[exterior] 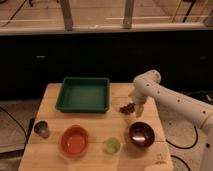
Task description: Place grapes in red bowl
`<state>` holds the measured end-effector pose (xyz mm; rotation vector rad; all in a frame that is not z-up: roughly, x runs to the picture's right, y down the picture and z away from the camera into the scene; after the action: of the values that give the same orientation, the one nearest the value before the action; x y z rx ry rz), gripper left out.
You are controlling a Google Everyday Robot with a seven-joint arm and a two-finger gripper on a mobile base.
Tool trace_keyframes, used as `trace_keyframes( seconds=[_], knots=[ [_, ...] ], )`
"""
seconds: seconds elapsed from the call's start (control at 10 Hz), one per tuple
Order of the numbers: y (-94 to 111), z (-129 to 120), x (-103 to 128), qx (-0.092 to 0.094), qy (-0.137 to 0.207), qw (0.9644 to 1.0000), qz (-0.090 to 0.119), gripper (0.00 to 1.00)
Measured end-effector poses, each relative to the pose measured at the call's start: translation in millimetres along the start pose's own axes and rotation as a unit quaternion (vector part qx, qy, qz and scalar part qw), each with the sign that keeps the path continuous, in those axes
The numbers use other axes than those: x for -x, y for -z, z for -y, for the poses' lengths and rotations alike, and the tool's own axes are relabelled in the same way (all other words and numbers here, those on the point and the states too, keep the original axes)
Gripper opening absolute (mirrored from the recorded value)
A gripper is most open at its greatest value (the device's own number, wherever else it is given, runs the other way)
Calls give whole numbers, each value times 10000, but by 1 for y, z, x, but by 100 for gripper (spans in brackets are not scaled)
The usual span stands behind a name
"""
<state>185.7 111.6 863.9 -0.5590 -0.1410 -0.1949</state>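
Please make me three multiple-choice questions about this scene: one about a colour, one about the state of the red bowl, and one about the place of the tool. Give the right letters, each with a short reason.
1. What colour is the tray?
A) blue B) green C) white
2. In what state is the red bowl?
A) turned over B) full of grapes C) upright and empty
3. Where is the tool?
A) close beside the grapes, on their right in the picture B) over the tray C) over the red bowl

Answers:
1 B: the tray is plainly green.
2 C: its orange inside is bare, and the grapes lie outside it.
3 A: the open tool hangs next to the grapes, away from the tray and the red bowl.
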Motion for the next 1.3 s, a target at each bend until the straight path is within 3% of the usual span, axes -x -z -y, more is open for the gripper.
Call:
trace_keyframes(
  seconds=[0.8, 1.3],
  knots=[
    [-30, -5, 0, 170, 57, 9998, 114, 80],
    [-37, -7, 1, 209, 119, 9996, 175, 80]
  ],
)
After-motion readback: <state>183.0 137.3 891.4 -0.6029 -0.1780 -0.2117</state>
